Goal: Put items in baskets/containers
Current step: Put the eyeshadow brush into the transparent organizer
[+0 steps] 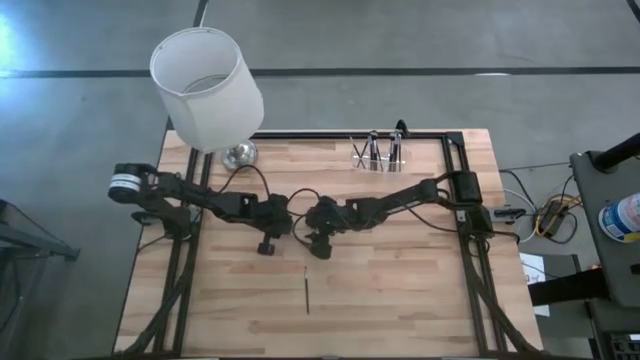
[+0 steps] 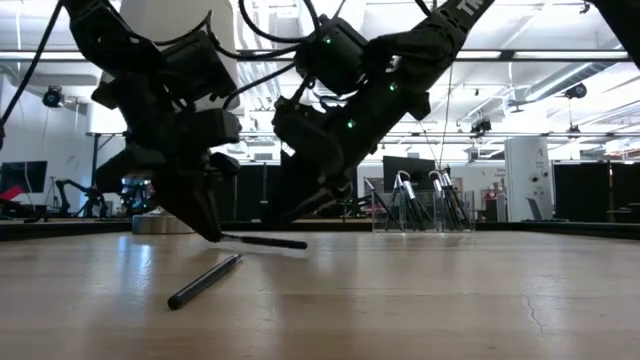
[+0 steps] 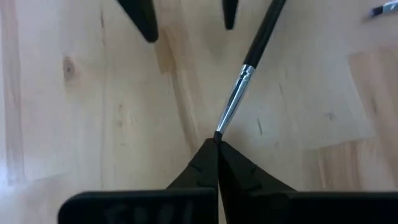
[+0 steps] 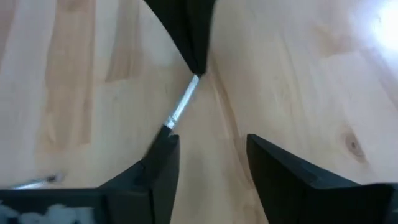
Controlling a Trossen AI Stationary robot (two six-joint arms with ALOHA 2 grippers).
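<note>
My left gripper (image 1: pixel 267 247) (image 3: pixel 217 140) is shut on a slim black brush (image 3: pixel 258 43) with a silver ferrule (image 4: pixel 180 106). The brush runs toward my right gripper (image 1: pixel 320 250) (image 4: pixel 211 149), which is open; its handle end goes out of sight at one of that gripper's fingers (image 4: pixel 163 146), and I cannot tell whether they touch. A second dark stick (image 1: pixel 306 290) (image 2: pixel 205 280) lies flat on the table nearer the near edge. The clear holder (image 1: pixel 377 160) (image 2: pixel 410 205) stands at the far edge with several brushes upright in it. My left gripper pinches the brush by its very tip, just past the ferrule (image 3: pixel 219 129), between the free ends of its two fingers. The fingers slant down from the table's left, roughly in line with the brush. The brush (image 2: pixel 265 241) lies about level, close over the table.
A white lamp with a big cylindrical shade (image 1: pixel 205 85) stands at the far left corner on a metal foot (image 1: pixel 238 155). A black frame (image 1: pixel 460 160) runs along the table's sides. Bare wood (image 1: pixel 400 290) spreads around the loose stick.
</note>
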